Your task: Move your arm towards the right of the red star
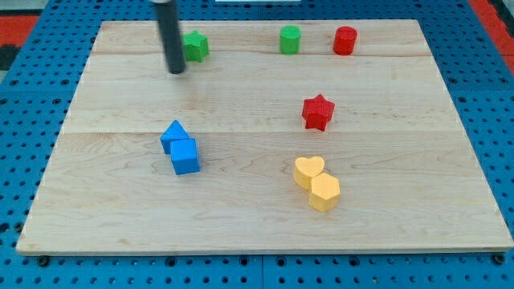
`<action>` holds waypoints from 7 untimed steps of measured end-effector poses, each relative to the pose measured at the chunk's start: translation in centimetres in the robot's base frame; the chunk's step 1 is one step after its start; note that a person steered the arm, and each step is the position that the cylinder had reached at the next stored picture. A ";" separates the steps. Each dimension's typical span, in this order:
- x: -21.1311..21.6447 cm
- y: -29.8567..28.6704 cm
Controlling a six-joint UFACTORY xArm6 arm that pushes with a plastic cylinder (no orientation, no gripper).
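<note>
The red star [318, 111] lies right of the board's centre. My tip [176, 71] is at the view's upper left, far to the left of the red star and a little above it. The tip stands just left of and below a green star [195, 46], close to it; I cannot tell if they touch.
A green cylinder [290, 39] and a red cylinder [344, 40] sit near the board's top edge. Two blue blocks [181, 147] touch left of centre. A yellow heart [308, 171] and a yellow hexagon [324, 193] touch below the red star. The wooden board [401, 160] rests on blue pegboard.
</note>
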State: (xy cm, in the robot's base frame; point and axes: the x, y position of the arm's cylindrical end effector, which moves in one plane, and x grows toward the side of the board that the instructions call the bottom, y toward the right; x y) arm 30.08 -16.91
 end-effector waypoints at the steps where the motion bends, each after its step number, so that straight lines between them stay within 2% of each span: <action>1: -3.6 -0.7; 2: -3.8 10.5; 3: -3.8 12.0; 7: -4.8 11.5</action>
State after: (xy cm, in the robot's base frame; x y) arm 25.32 -5.42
